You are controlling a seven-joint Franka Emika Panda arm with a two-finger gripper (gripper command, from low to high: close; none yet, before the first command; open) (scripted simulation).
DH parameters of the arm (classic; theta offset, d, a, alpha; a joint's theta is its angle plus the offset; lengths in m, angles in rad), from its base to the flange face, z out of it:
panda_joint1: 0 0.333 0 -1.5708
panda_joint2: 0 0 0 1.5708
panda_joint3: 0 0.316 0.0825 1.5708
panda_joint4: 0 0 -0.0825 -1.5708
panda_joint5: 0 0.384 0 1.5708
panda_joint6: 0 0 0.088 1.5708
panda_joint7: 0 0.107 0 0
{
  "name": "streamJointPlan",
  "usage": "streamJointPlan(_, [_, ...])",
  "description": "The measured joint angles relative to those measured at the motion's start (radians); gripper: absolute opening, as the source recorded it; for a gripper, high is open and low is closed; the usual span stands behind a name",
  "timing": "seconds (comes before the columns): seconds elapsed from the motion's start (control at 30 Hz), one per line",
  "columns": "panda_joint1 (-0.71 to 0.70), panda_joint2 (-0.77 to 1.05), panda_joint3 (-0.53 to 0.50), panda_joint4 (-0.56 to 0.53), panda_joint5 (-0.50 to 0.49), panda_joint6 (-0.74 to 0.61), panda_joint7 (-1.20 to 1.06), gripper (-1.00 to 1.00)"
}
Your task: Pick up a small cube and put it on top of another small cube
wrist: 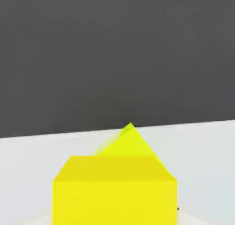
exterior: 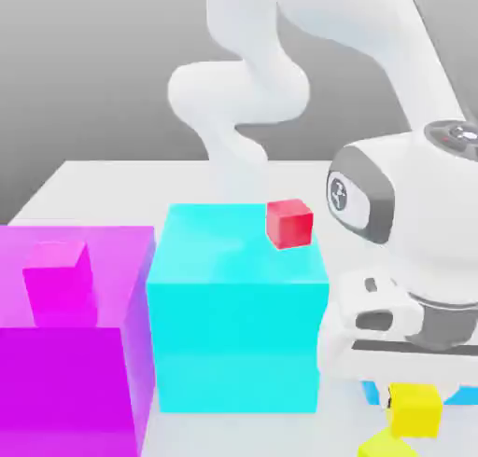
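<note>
Closest, the gripper had closed on the small bright yellow cube just above the white table; rigid, light, probably slick, best pinched across flat opposite faces. Beyond sat a small red cube.

The big cyan block walls the gripper's exterior-view left side

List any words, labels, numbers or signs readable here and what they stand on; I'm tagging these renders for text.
No readable text.
Arm: a small round emblem on its side, with no letters to make out.
Yellow cube, red cube, small magenta cube, cyan block, magenta block: plain faces, no markings.
</note>
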Motion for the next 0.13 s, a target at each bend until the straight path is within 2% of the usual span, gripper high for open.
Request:
streamJointPlan(0.03, [0.006, 0.025, -0.009, 0.001, -0.011, 0.023, 0.009, 1.0])
streamJointPlan(0.13, [0.006, 0.025, -0.009, 0.001, -0.011, 0.023, 0.009, 1.0])
